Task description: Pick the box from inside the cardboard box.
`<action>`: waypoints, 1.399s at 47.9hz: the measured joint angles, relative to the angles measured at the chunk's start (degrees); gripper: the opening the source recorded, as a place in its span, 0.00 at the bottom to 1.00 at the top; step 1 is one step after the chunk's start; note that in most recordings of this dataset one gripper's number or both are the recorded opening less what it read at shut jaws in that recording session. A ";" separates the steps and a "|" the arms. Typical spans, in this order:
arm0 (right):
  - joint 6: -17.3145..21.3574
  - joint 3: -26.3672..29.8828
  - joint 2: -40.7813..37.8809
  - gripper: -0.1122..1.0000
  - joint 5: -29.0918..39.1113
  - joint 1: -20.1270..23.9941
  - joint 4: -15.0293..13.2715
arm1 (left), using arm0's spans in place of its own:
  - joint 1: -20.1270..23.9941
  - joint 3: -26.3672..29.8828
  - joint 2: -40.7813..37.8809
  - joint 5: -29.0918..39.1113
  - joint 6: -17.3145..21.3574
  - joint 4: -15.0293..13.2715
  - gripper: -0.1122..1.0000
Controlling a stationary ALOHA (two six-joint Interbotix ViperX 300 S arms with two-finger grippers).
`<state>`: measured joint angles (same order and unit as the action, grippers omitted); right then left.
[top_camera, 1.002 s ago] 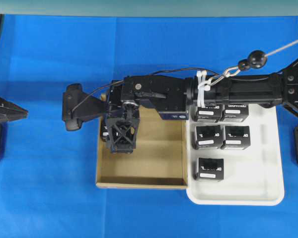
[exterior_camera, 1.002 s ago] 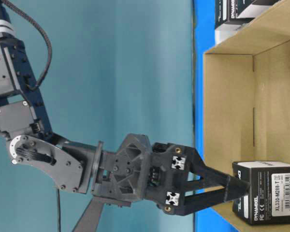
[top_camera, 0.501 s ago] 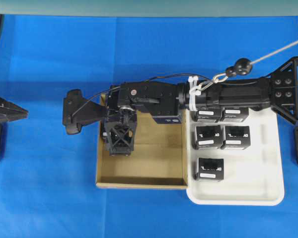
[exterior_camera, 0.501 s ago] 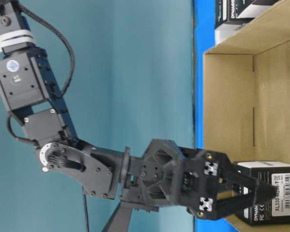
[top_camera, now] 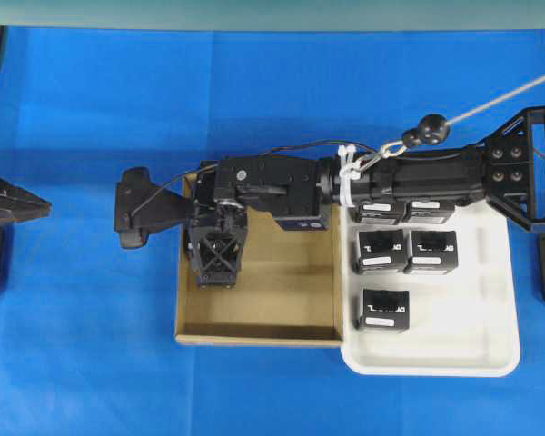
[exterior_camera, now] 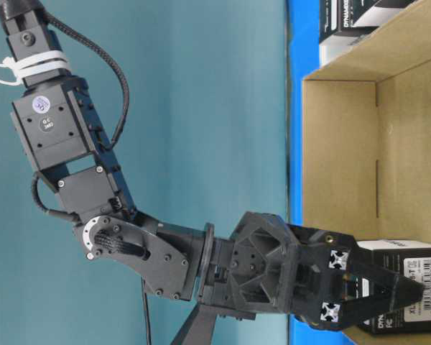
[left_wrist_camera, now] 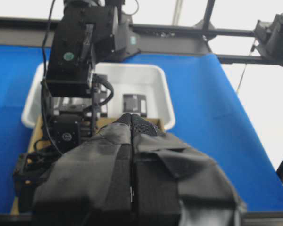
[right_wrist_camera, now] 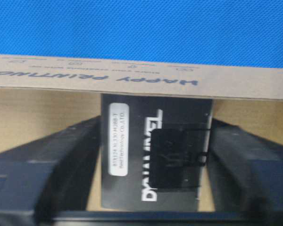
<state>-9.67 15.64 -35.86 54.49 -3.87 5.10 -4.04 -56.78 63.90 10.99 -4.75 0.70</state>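
Seen from overhead, the right gripper [top_camera: 213, 263] hides most of the box [right_wrist_camera: 155, 155] (its upper end is behind the cardboard flap in the right wrist view), and the label print blurs.

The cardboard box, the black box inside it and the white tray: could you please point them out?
cardboard box [top_camera: 282, 300], overhead view, bare floor.
black box [right_wrist_camera: 132, 122], right wrist view, top face.
white tray [top_camera: 463, 336], overhead view, bare floor.

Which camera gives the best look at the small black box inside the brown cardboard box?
The right wrist view: the small black box fills it, label readable. The table-level view shows one end behind the gripper. Overhead and in the left wrist view, the arm hides most or all of it.
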 measured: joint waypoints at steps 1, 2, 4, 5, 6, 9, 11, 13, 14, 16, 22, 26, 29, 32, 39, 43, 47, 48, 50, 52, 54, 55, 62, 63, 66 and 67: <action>0.09 -0.09 0.00 0.67 0.00 0.00 -0.09 | 0.09 0.00 0.00 0.00 0.00 0.00 0.04; 0.09 0.00 0.00 0.67 0.00 0.09 0.00 | 0.00 0.00 0.09 0.00 0.00 0.00 0.04; 0.09 -0.09 0.00 0.66 0.00 0.09 0.00 | 0.00 0.00 0.00 0.00 0.00 0.00 0.04; 0.09 0.00 0.09 0.66 0.00 0.09 0.00 | 0.00 0.09 0.00 0.00 0.00 0.09 0.04; 0.09 0.00 0.00 0.66 0.00 0.09 0.00 | 0.09 0.09 0.00 0.00 0.00 0.00 0.04; 0.44 0.00 0.00 0.66 0.00 0.09 0.00 | 0.00 0.09 0.00 0.00 0.00 0.09 0.04; 0.79 0.09 0.00 0.66 0.09 0.09 -0.09 | 0.09 0.00 0.00 0.00 0.00 0.00 0.04; 1.14 0.18 0.00 0.66 0.09 0.09 -0.09 | 0.09 0.00 0.00 0.00 0.00 0.00 0.04; 1.32 0.09 0.00 0.66 0.09 0.09 0.00 | 0.00 0.00 0.00 0.00 0.00 0.09 0.04; 1.67 0.18 0.09 0.66 0.18 0.09 -0.09 | 0.00 0.00 0.00 0.00 0.00 0.00 0.04; 2.46 0.79 1.05 0.66 2.55 0.09 0.00 | 0.09 0.00 0.00 0.00 -0.09 0.00 0.04; 2.72 2.64 3.08 0.66 6.24 0.09 -0.09 | 0.09 0.09 0.00 0.00 -0.18 0.00 0.04; 2.72 4.57 5.01 0.66 9.23 0.09 0.00 | 0.09 0.00 0.00 0.00 -0.18 0.00 0.04; 2.81 6.94 6.68 0.66 12.39 0.09 0.00 | 0.00 0.00 0.00 0.00 -0.18 0.09 0.04; 2.64 13.71 10.28 0.66 20.04 0.09 -0.09 | 0.00 0.00 0.00 0.00 -0.09 0.09 0.04; 2.64 17.49 11.34 0.66 24.35 0.09 -0.09 | 0.00 0.00 0.00 -0.09 -0.18 0.00 0.04; 2.64 21.36 11.69 0.66 29.00 0.09 -0.09 | 0.09 0.00 0.00 0.00 -0.09 0.00 0.04; 2.72 22.50 11.78 0.66 30.41 0.18 -0.09 | 0.09 0.00 0.00 -0.09 -0.18 0.00 0.04; 2.81 24.43 11.78 0.66 33.05 0.09 -0.09 | 0.00 0.00 0.00 0.00 -0.18 0.00 0.04; 3.08 26.37 11.78 0.66 35.68 0.09 -0.18 | 0.09 0.00 0.00 0.00 -0.09 0.00 0.04; 3.43 28.30 11.78 0.66 38.06 0.18 -0.26 | 0.09 0.00 0.09 0.00 -0.09 0.00 0.04; 3.69 29.27 11.78 0.66 39.02 0.09 -0.26 | 0.09 0.00 0.00 0.00 -0.18 0.00 0.04; 6.50 34.10 11.95 0.66 41.57 0.09 -0.53 | 0.09 0.00 0.09 0.00 -0.09 0.00 0.04; 6.77 34.28 12.13 0.66 41.75 0.09 -0.44 | 0.00 0.09 0.00 0.00 -0.18 0.00 0.04; 7.47 34.19 12.83 0.66 42.28 0.09 -0.44 | 0.00 0.09 0.09 0.00 -0.18 0.00 0.04; 7.65 33.93 13.18 0.66 42.54 0.18 -0.53 | 0.09 0.00 0.00 0.00 -0.18 0.09 0.04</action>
<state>-2.02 49.57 -22.68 97.03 -3.69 4.57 -3.96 -56.78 63.90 10.99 -4.92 0.79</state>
